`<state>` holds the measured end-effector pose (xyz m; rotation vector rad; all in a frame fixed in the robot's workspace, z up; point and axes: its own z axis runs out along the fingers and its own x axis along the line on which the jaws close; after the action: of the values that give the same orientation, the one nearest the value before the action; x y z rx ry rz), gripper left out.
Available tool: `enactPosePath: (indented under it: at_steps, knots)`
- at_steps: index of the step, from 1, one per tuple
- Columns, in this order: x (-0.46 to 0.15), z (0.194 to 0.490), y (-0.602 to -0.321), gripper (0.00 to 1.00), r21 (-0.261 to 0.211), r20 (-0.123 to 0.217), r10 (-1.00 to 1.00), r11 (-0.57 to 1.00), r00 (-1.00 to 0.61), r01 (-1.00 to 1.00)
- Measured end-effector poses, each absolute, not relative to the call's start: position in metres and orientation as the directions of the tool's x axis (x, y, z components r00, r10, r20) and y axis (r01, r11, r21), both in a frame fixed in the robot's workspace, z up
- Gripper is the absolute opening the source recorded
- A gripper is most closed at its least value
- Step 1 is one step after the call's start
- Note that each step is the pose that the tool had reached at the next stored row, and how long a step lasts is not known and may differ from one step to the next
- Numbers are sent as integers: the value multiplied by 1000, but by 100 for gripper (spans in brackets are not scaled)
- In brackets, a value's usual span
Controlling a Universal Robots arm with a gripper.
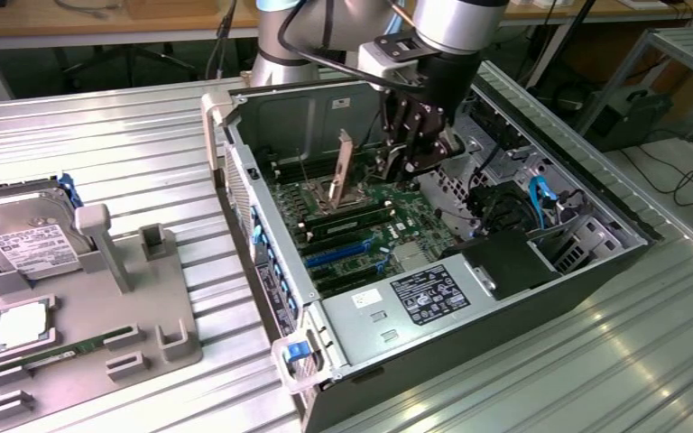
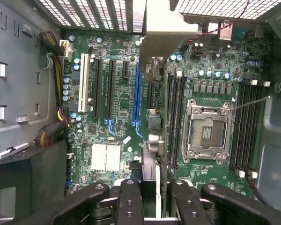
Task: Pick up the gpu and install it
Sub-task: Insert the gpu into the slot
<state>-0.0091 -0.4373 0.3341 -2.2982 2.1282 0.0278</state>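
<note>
One gpu (image 1: 344,171) is being held upright on edge, clamped in the gripper (image 1: 410,161), above the motherboard (image 1: 377,230) inside the open computer case (image 1: 587,194). White labels on the power supply (image 1: 425,295) and hard drive (image 1: 28,239) are being shown, their print unreadable.
</note>
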Motion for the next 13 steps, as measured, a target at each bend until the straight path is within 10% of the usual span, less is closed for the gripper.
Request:
enactPosePath:
  at_steps: [13]
  knots:
    - [-9,328,-437,28,5,-13,-998,-69,69,-998]
